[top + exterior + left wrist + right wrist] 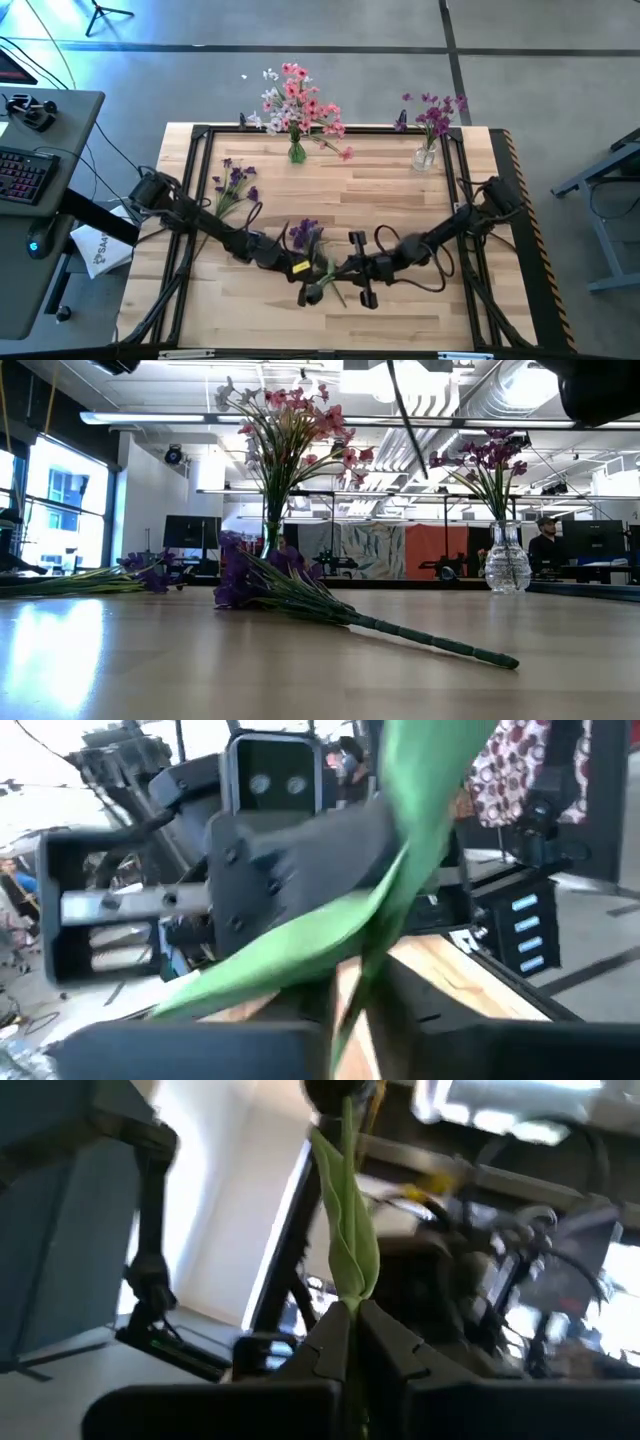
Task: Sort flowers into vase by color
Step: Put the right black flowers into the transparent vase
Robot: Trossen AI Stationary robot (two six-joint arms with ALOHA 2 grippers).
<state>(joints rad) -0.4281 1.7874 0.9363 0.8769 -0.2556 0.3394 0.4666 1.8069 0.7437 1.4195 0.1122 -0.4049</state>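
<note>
Now both arms meet well above the middle of the table [400, 310], with a green leafy piece [305, 236] between them. The right gripper [348, 1342] has its jaws clenched on that green piece, the folded leaf rising straight out from between them. The left gripper [308, 292] sits just beside the right one; a green leaf [330, 920] crosses right in front of its jaws, but whether they are closed on it I cannot tell. From the level view a purple flower sprig lies on the table below the jaws, its stem end nearest the camera. Another purple bunch [236, 184] lies loose on the table, well apart from both jaws on the left arm's side. Beyond the jaws, at the far edge, a vase [297, 150] holds pink and white flowers [298, 100], and a second glass vase [425, 157] holds purple flowers [434, 112].
</note>
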